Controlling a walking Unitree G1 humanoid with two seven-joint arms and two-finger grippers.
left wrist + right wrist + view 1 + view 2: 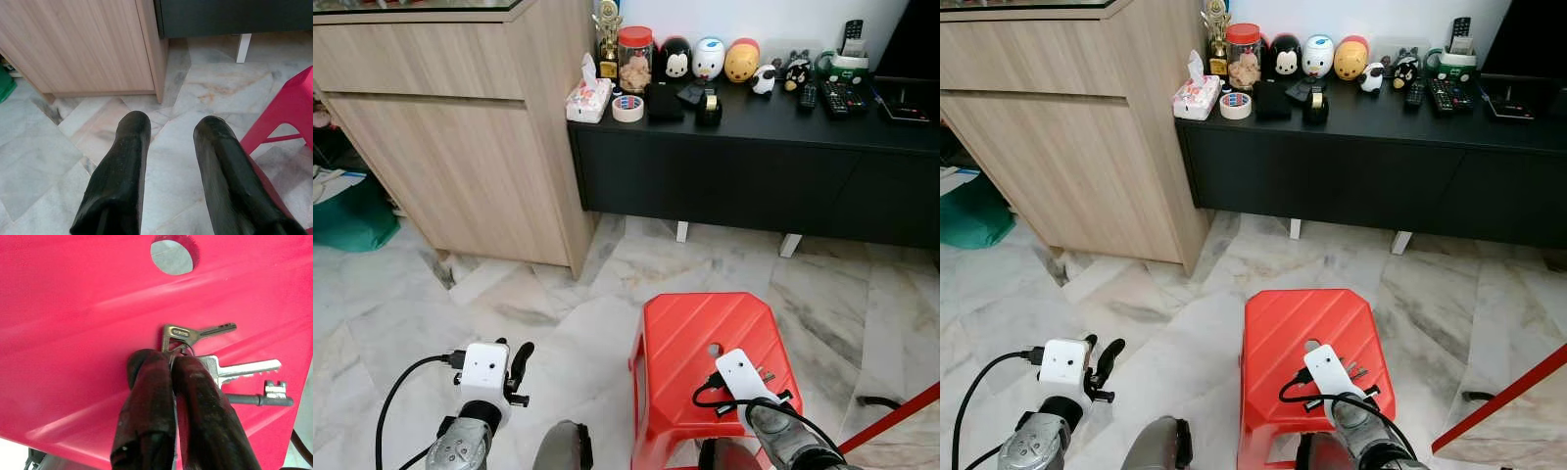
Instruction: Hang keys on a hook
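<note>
R arm reaches fwd & down, silver wrist w/ white camera block on top, black cable looping beside it. Right gripper (172, 363) has both black fingers (146, 396) pressed together, pinching the keys (220, 367) at the ring end (no gap visible betw. the tips). Fingers point down at a slant.

L arm held low at robot's left side, forearm raised, white camera block on wrist w/ black cable curving out behind. Left gripper (171, 132) open: two long black fingers (122, 171) parallel, clear gap betw. them, holding nothing, angled fwd & down. The two arms are well apart.
</note>
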